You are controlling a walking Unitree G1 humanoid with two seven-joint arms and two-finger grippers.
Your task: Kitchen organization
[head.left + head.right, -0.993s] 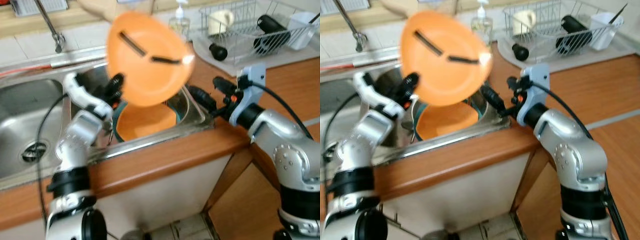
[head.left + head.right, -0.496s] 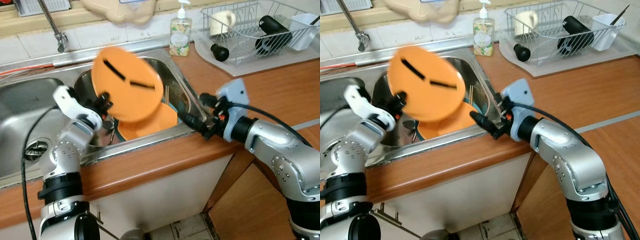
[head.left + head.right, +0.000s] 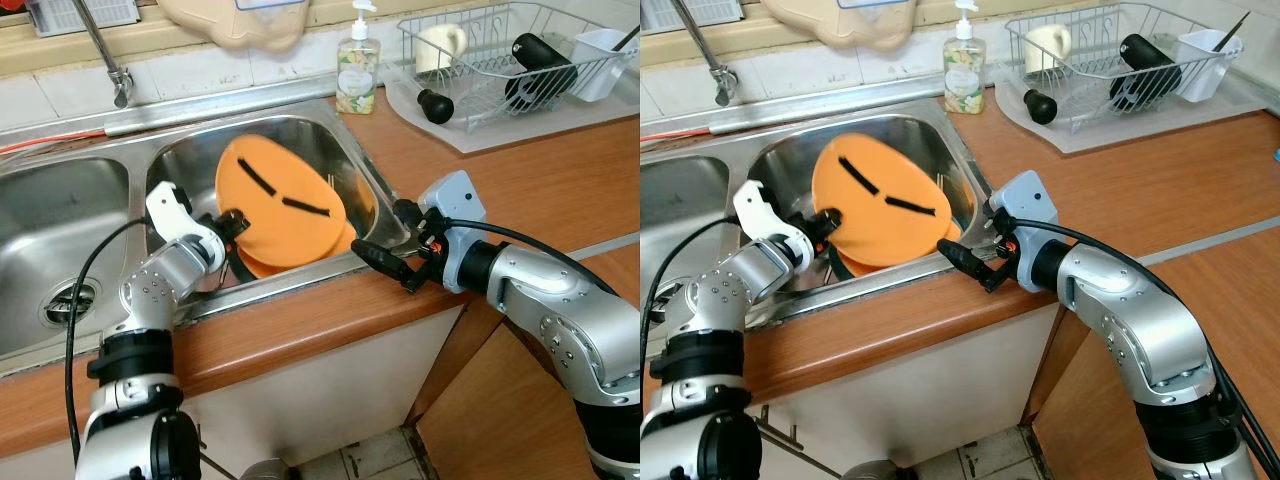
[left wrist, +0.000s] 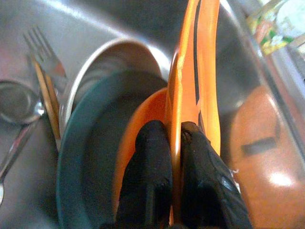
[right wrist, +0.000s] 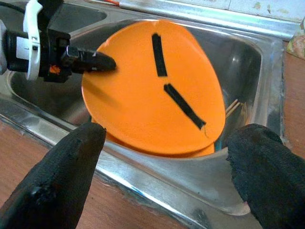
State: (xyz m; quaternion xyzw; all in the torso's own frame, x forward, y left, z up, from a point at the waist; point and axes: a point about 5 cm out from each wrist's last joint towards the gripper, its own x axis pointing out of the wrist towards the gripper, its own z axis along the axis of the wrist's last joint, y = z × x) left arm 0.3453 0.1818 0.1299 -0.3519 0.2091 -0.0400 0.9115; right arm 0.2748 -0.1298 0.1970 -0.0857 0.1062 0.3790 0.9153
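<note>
An orange plate with two black stripes stands tilted on edge in the right sink basin. My left gripper is shut on its left rim, and the left wrist view has both black fingers pinching the plate's edge. Under it lies a second orange plate inside a teal bowl. My right gripper stands open at the basin's front right rim, its fingers spread wide with nothing between them and facing the held plate.
A fork and a spoon lie in the basin beside the bowl. A soap bottle stands behind the sink. On the wooden counter, back right, is a dish rack. Faucet and left basin are to the left.
My left gripper has brought the orange plate down from above the sink into the right basin. My right gripper has sunk toward the basin's front rim.
</note>
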